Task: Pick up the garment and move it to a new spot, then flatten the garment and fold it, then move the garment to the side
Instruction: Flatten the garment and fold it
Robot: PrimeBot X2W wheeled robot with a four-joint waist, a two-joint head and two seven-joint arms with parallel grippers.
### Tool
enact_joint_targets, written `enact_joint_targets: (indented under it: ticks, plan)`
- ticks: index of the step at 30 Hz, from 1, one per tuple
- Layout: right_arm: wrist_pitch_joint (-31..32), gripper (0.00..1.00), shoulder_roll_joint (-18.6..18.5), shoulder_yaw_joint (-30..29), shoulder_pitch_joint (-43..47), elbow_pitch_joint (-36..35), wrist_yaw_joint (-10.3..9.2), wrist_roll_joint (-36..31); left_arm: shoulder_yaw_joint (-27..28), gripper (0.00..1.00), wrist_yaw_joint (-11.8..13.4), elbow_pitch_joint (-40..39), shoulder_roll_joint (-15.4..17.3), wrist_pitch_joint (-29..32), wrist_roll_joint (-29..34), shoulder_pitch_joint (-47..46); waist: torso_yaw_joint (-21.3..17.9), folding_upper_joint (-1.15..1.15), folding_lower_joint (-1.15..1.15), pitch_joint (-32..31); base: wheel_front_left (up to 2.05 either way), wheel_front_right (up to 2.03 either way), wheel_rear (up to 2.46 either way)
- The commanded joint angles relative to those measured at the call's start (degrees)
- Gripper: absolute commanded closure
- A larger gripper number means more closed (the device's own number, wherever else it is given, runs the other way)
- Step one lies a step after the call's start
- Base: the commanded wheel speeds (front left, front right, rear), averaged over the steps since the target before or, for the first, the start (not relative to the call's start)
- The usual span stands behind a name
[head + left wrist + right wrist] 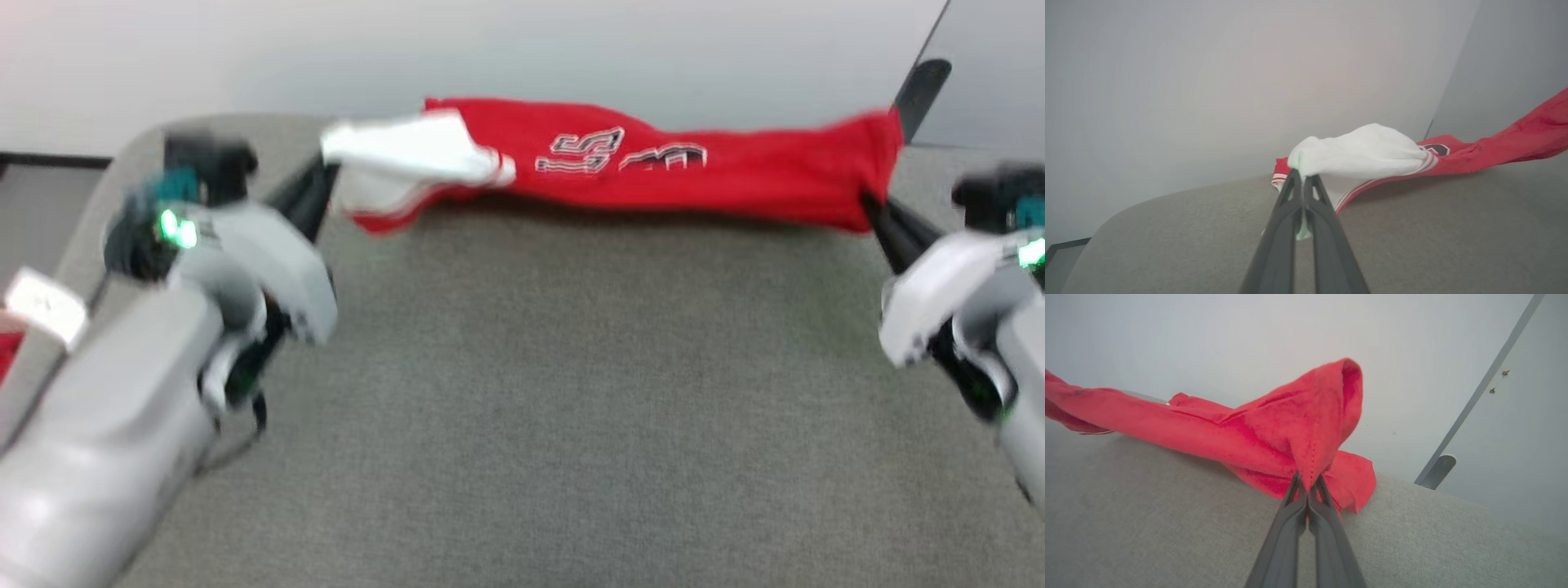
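The garment [653,171] is red with a white panel at its left end and a black-and-white print. It hangs stretched between my two grippers near the far edge of the grey table [531,408]. My left gripper [325,167] is shut on the white end [1359,153]; in the left wrist view the left gripper [1301,175] pinches white cloth between its fingers. My right gripper [867,200] is shut on the red end, and in the right wrist view the right gripper [1307,479] grips a red fold [1306,424]. The lower edge hangs clear of the table.
A pale wall [490,49] rises just behind the table's far edge. A grey strip with a rounded foot [1437,471] stands at the far right corner. The table's rounded left corner [1126,212] drops to a darker floor. A white tag and some red show at the left edge [41,306].
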Motion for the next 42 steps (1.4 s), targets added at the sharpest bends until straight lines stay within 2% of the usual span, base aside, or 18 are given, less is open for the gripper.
enact_joint_targets:
  ticks: [1, 7, 12, 16, 21, 28, 35, 39, 42]
  plan:
    - [-0.2, 1.00, -1.2, -0.2, 3.5, -2.0, -0.04, 0.8, 0.2, 1.00, 2.4, -4.5, 1.7, 0.4, -1.0, 3.8, 1.4, 0.00, 0.00, -3.0, 0.00, 0.00, 0.00]
    - [-1.6, 1.00, -5.2, -2.3, 15.3, -10.8, -0.04, -0.3, 0.2, 1.00, 13.8, -26.5, 10.0, 2.2, -3.3, 18.4, 1.6, 0.00, 0.00, -3.3, 0.00, 0.00, 0.00]
    - [-2.2, 1.00, -6.8, -6.5, 24.3, -17.8, -0.04, -3.4, -0.4, 1.00, 21.6, -39.7, 14.6, 2.3, -4.1, 27.3, 1.6, 0.00, 0.00, -3.2, 0.00, 0.00, 0.00]
    - [-1.3, 1.00, -6.3, -10.9, 31.5, -23.9, -0.04, -6.6, -1.1, 1.00, 26.1, -46.0, 15.9, 1.9, -5.5, 33.2, 1.1, 0.00, 0.00, -2.8, 0.00, 0.00, 0.00]
    - [0.8, 1.00, -4.8, -17.9, 40.2, -31.6, -0.04, -10.2, -1.6, 1.00, 30.2, -50.7, 17.0, 0.9, -7.4, 39.3, 0.3, 0.00, 0.00, -2.0, 0.00, 0.00, 0.00]
    - [3.4, 1.00, -1.1, -26.3, 51.4, -40.9, -0.04, -13.8, -1.6, 1.00, 33.7, -55.1, 18.7, 0.2, -9.9, 45.2, -0.5, 0.00, 0.00, -0.6, 0.00, 0.00, 0.00]
    - [7.7, 1.00, 2.3, -31.8, 55.7, -47.6, -0.04, -15.6, 1.2, 1.00, 35.9, -58.3, 23.3, 0.6, -9.0, 43.3, -1.1, 0.00, 0.00, 0.4, 0.00, 0.00, 0.00]
    - [11.5, 1.00, 3.2, -33.4, 53.3, -49.7, -0.05, -15.5, 2.0, 1.00, 34.8, -58.7, 26.1, 3.8, -6.4, 37.8, -1.5, 0.00, 0.00, 0.7, 0.00, 0.00, 0.00]
    - [14.9, 1.00, 4.1, -34.5, 51.5, -50.0, -0.05, -16.2, 1.5, 1.00, 32.0, -57.2, 26.8, 7.7, -4.3, 32.0, -1.8, 0.00, 0.00, 0.9, 0.00, 0.00, 0.00]
